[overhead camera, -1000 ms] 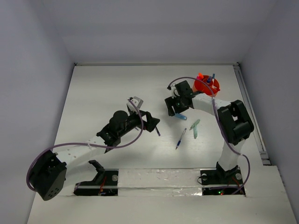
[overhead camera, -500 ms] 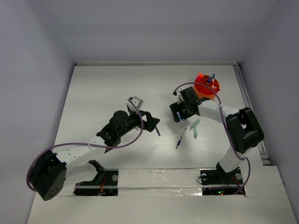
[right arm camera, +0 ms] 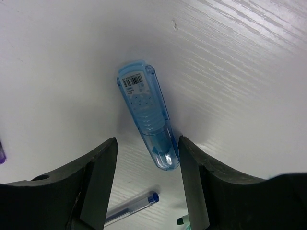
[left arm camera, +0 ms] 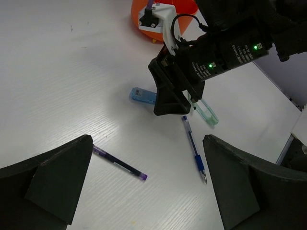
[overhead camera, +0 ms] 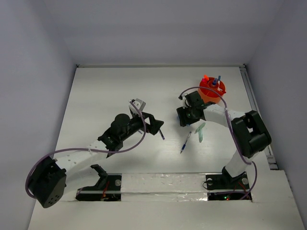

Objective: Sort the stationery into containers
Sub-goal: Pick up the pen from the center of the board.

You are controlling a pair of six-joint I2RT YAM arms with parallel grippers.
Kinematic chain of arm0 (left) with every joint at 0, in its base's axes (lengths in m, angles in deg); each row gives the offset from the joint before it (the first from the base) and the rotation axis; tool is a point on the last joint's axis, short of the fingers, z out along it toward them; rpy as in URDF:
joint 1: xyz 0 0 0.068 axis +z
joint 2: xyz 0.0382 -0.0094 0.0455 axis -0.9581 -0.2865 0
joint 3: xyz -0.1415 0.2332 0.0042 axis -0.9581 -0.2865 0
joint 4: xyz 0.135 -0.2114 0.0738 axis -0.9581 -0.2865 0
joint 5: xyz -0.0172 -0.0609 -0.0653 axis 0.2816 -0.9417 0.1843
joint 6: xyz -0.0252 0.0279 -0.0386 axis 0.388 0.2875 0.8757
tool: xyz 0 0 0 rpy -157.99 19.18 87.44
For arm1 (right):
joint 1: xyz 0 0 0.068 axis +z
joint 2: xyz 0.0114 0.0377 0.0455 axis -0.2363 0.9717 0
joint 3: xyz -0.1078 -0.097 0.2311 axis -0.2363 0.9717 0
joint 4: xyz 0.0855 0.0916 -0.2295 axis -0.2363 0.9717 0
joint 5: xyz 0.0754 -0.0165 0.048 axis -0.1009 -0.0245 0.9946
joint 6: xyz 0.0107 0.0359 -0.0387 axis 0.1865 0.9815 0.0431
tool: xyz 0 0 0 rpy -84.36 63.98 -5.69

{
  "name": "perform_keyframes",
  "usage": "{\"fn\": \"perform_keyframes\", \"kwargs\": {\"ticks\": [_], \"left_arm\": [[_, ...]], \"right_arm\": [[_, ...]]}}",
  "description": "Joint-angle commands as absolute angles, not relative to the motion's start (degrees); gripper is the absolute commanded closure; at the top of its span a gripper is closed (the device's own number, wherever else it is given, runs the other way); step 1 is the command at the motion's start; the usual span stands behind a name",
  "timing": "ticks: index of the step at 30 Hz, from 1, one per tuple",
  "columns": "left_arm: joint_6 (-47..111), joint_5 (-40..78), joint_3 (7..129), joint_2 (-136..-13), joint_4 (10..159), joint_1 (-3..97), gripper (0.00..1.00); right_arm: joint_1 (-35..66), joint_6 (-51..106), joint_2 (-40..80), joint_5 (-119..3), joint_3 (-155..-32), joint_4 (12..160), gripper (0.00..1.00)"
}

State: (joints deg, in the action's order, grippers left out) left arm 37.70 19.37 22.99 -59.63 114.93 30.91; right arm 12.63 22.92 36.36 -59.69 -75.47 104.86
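Straddling barcode-labelled light-blue piece (right arm camera: 146,115), right claw (right arm camera: 147,143) parted, not gripping; left claw (left arm camera: 147,143) spread wide.

Orange cup (overhead camera: 212,89) (pens (overhead camera: 218,79) inside) upright, light-blue piece (right arm camera: 147,113), blue pen (overhead camera: 185,142), green piece (overhead camera: 200,132), purple pen (left arm camera: 119,163) lying flat

— Where does the cup (overhead camera: 212,89) stand?
— At the far right of the table (overhead camera: 105,96), with pens (overhead camera: 218,78) standing in it. Just before it, to the left, the right gripper (overhead camera: 184,117) straddles the first piece (right arm camera: 148,117).
— And nearer?
— The second piece (overhead camera: 200,132) lies on the right, with the middle pen (overhead camera: 185,142) just left of it. Further left, the left pen (overhead camera: 161,134) lies by the left gripper (overhead camera: 157,125).
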Motion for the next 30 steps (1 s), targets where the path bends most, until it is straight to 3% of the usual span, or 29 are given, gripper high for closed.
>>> {"fn": "perform_keyframes", "kwargs": {"ticks": [1,9,15,18,25,30], "left_arm": [[38.35,20.06,24.67,-57.61,117.07,30.55,0.01],[38.43,21.64,24.31,-56.74,116.98,30.55,0.01],[38.52,21.82,24.23,-56.73,116.98,30.55,0.01],[38.26,22.08,24.23,-56.65,116.98,30.55,0.01],[38.79,23.05,24.31,-56.82,116.81,30.55,0.01],[47.89,22.44,24.40,-56.82,116.46,32.91,0.04]], "right_arm": [[12.96,25.32,35.15,-61.75,-76.69,106.99,0.40],[12.96,26.38,35.07,-64.31,-75.55,108.67,0.46],[12.96,26.46,31.48,-63.53,-74.84,105.77,0.76],[12.96,27.25,28.84,-59.50,-74.84,104.71,0.82],[13.57,27.78,17.85,-43.60,-76.51,106.38,0.83],[19.71,25.41,15.73,-47.15,-76.07,108.84,0.83]]}}
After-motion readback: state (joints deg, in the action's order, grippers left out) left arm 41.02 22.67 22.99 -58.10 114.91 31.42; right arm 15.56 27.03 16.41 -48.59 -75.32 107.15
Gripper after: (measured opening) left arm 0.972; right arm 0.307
